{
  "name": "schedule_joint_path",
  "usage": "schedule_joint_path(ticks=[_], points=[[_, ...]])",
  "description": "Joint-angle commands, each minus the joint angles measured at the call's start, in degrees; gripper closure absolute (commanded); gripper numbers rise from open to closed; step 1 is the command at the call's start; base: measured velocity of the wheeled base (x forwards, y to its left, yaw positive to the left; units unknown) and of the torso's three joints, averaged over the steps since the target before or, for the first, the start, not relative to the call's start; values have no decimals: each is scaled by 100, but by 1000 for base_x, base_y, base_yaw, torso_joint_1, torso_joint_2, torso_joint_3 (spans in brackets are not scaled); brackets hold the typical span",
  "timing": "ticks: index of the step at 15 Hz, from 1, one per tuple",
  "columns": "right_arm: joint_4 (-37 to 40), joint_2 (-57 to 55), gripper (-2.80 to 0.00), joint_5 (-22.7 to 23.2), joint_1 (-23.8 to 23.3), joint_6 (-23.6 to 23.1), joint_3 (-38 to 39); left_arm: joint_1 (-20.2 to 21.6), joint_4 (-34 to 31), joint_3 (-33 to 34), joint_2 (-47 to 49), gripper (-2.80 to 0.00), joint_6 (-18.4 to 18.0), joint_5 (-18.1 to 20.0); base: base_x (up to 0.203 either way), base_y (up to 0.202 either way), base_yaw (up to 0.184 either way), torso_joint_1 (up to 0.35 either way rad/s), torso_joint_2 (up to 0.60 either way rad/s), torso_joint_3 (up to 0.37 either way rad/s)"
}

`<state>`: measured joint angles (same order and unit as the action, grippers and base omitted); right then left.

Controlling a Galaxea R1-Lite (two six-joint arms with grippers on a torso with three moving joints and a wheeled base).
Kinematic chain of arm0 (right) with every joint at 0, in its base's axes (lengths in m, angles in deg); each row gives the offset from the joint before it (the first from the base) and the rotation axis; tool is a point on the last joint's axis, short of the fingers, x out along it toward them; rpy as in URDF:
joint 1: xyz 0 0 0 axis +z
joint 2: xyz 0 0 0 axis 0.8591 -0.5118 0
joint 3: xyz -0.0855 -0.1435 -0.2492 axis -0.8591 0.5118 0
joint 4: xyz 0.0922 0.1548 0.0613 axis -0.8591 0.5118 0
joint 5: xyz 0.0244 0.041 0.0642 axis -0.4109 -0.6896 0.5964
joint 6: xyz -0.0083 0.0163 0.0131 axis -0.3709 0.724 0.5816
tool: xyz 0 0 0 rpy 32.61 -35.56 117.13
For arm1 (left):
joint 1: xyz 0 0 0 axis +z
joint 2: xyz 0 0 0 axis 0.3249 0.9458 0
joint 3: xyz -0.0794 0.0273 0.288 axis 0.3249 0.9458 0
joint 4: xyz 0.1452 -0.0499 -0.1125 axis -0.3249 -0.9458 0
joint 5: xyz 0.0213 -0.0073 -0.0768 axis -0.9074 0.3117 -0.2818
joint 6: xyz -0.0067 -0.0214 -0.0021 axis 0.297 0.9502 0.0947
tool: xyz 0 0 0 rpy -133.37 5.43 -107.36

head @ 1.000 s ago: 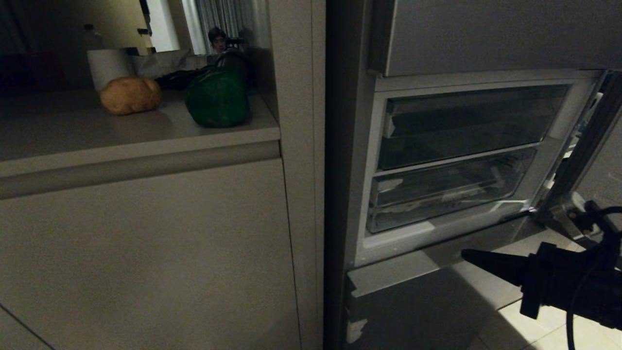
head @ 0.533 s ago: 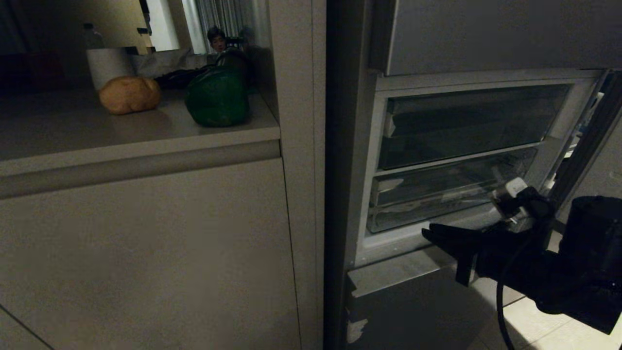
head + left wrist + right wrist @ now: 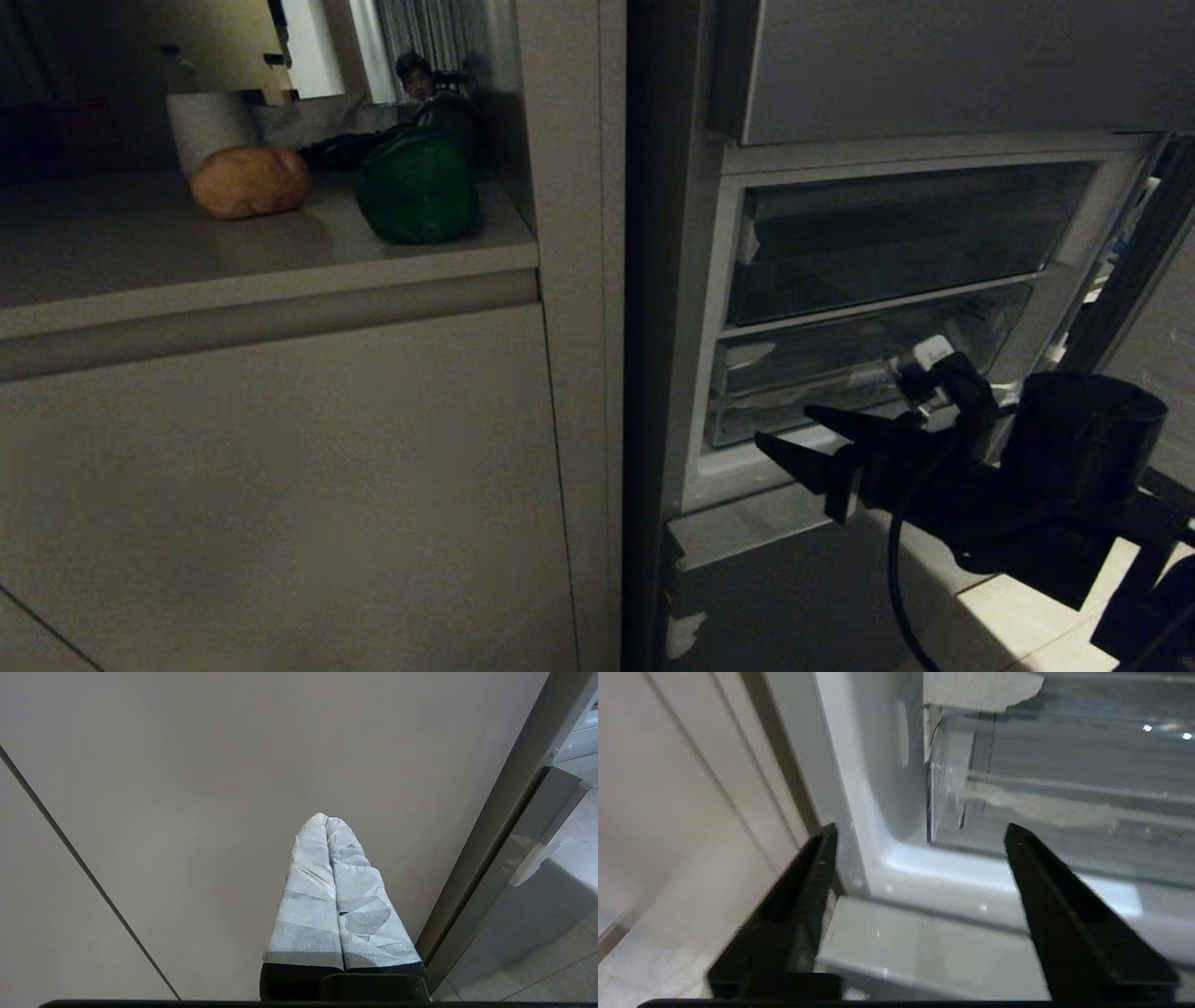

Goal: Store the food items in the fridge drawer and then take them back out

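Food item, a tan-brown rounded matte lump like a potato (image 3: 250, 181), lay on the pale grey countertop (image 3: 187, 252), toward its back edge, just in front of a white cylindrical container (image 3: 207, 126). A dark green glossy bell pepper (image 3: 417, 191) stood well to its right, near the countertop's right end and close to its front edge. Nothing touched either one.

Fridge drawer, a wide shallow see-through plastic bin with pale grey-white frame (image 3: 868, 369), sat shut in the open fridge compartment, below a second clear-fronted bin (image 3: 896, 238). No food showed inside it.

Right gripper (image 3: 789, 439), black with pointed fingers, was level with the lower left corner of the drawer's frame, tips pointing toward the fridge's left wall. Its jaws stood wide apart and gripped nothing; the right wrist view showed the drawer's clear corner and the white sill between the two fingers.

Left gripper (image 3: 327, 819), fingers wrapped in pale tape, was pressed fully together and empty, pointing at the plain beige cabinet front (image 3: 210, 788).
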<state>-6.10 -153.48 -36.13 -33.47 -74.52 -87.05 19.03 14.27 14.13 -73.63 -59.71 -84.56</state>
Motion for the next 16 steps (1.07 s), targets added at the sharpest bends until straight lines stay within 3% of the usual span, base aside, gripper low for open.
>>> schedule_joint_path(ticks=[1, 6, 8, 11, 16], points=[[-847, -698, -280, -15, 4, 2, 0, 1, 2, 0, 7, 0, -2, 4, 0, 0, 0, 0, 0, 0], [-1056, -983, -280, -144, 3, -34, -267, 1, 2, 0, 7, 0, -2, -4, 0, 0, 0, 0, 0, 0], [-1056, -1102, -280, -633, 32, -136, -492, 1, 2, 0, 7, 0, 7, 2, 0, 0, 0, 0, 0, 0], [-1063, -1098, -280, -936, 114, -130, -483, 1, 2, 0, 7, 0, 7, 4, 0, 0, 0, 0, 0, 0], [-1072, -1126, -280, -1081, 236, -66, -552, 1, 2, 0, 7, 0, 7, -4, 0, 0, 0, 0, 0, 0]])
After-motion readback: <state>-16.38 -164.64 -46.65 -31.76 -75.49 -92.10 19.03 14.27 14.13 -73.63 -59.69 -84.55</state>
